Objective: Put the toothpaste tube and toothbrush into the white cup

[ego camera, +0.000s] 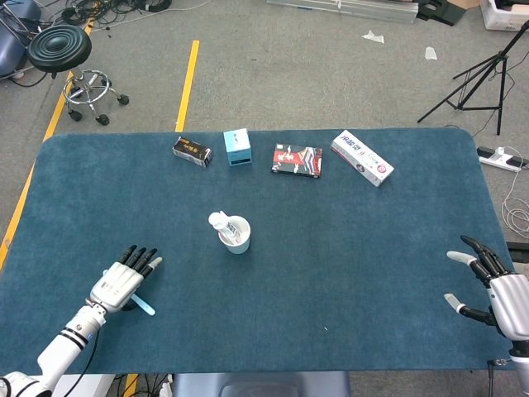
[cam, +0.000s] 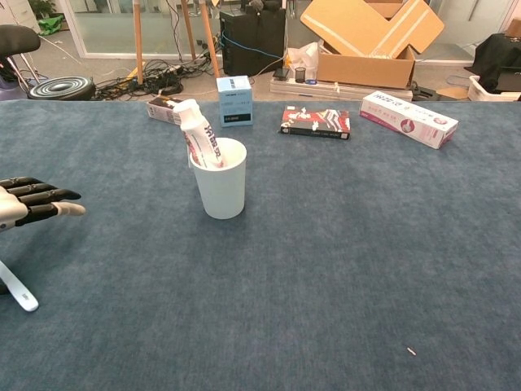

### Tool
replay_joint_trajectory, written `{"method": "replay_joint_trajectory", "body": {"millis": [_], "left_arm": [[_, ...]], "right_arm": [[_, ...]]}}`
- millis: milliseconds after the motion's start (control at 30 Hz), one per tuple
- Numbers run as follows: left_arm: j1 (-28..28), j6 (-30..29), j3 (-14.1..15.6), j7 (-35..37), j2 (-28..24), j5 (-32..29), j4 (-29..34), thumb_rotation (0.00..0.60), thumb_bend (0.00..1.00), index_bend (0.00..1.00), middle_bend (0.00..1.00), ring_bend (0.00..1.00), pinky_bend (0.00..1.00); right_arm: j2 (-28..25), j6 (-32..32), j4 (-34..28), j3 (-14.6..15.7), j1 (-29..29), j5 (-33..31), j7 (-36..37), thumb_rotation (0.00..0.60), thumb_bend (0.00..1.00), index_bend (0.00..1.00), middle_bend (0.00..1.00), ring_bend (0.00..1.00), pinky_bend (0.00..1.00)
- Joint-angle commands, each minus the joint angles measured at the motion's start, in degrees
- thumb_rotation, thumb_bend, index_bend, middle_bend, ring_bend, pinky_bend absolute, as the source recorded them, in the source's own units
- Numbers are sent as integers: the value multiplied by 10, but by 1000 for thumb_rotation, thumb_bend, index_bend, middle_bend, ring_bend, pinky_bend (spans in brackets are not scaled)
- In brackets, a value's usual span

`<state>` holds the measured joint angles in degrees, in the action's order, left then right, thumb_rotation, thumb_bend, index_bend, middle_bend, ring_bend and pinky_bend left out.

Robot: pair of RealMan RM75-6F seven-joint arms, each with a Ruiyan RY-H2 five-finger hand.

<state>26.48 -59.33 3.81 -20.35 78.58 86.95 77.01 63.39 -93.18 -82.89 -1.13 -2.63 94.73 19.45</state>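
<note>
The white cup (ego camera: 238,235) (cam: 221,188) stands upright mid-table with the toothpaste tube (ego camera: 220,222) (cam: 199,135) leaning in it, cap end up. My left hand (ego camera: 124,279) (cam: 34,202) hovers at the near left with its fingers stretched forward. The light blue toothbrush (ego camera: 144,305) (cam: 19,294) sticks out from under the palm, lying flat on the table; the open hand does not hold it, but only pushes it along. At the table's near right edge, my right hand (ego camera: 489,284) holds nothing and has its fingers spread.
Along the far side lie a dark small box (ego camera: 192,151), an upright light blue box (ego camera: 237,147), a red-black packet (ego camera: 297,160) and a white toothpaste carton (ego camera: 362,157). A stool (ego camera: 59,48) and a tripod (ego camera: 479,78) stand on the floor beyond.
</note>
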Motion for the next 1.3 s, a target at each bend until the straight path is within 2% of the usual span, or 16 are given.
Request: {"method": "replay_joint_trajectory", "body": {"millis": [33,1100,1300], "left_arm": [[1,2,-2,-3,3,-2,0,600,0,0,0,0,0],[19,-8,-44,-9,61,-38,-53,600,0,0,0,0,0],[11,-8,-50,-10,51,-65,-20,600,0,18,0,0,0]], "right_arm": [[0,-1,0,0,0,0,1,600,124,298,144,156,501],[-1,1,1,1,-1,1,2,600,124,298,144,156,501],[-1,1,1,1,-1,0,5,600,125,298,144,156,501]]}}
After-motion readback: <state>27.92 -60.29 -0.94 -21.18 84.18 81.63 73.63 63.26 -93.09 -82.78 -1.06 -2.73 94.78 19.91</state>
